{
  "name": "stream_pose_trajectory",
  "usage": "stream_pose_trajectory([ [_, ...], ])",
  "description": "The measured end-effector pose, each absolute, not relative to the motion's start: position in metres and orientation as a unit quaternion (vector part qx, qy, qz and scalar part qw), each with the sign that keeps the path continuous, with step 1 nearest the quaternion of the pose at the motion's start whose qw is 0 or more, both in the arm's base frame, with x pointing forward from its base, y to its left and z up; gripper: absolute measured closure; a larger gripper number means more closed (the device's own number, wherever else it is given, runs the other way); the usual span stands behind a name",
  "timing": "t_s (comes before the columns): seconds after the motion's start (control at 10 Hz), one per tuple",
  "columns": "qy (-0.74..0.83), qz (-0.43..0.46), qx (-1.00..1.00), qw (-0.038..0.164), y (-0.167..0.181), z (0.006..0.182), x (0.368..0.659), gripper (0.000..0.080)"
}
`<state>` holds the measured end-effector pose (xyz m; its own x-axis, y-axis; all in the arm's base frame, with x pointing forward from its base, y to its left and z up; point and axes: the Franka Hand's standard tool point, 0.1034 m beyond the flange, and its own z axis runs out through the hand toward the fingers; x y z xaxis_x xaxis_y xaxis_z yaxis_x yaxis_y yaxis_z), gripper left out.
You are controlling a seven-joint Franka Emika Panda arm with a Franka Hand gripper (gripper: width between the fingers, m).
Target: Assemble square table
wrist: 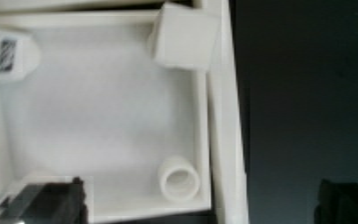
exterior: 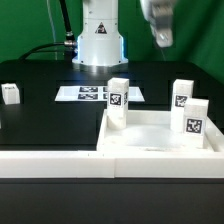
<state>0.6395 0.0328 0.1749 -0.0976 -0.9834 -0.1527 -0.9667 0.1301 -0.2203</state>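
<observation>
White square table top [exterior: 155,140], rimmed, is seen at lower right of the exterior view, on the black table [exterior: 40,120]. Three tagged legs [exterior: 118,103] [exterior: 181,94] [exterior: 194,118] are stood upright on or behind it; a fourth leg [exterior: 10,94] is placed well apart at far left. Marker board [exterior: 95,93] is laid flat at centre. Gripper [exterior: 160,30] is held blurred at upper right; finger spread cannot be told. A round corner socket [wrist: 181,181] is shown in the wrist view.

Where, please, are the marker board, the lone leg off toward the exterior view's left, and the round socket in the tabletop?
marker board [exterior: 92,93]: exterior view, its tagged face.
lone leg [exterior: 10,94]: exterior view, its front face.
round socket [wrist: 181,181]: wrist view, its ring rim.
</observation>
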Motion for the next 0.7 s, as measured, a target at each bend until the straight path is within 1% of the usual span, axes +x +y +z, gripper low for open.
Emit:
stream_pose_trajectory([
  [0.1, 0.718, -0.036, -0.683, 0.128, 0.034, 0.171, 0.640, 0.0150],
  [0.4, 0.644, -0.048, -0.753, 0.123, 0.034, 0.170, 0.640, 0.0150],
  [0.5, 0.609, -0.065, -0.781, 0.123, 0.030, 0.169, 0.639, 0.0150],
  [0.6, 0.569, -0.092, -0.809, 0.118, 0.019, 0.163, 0.628, 0.0150],
  [0.7, 0.526, -0.109, -0.836, 0.110, 0.004, 0.157, 0.608, 0.0150],
])
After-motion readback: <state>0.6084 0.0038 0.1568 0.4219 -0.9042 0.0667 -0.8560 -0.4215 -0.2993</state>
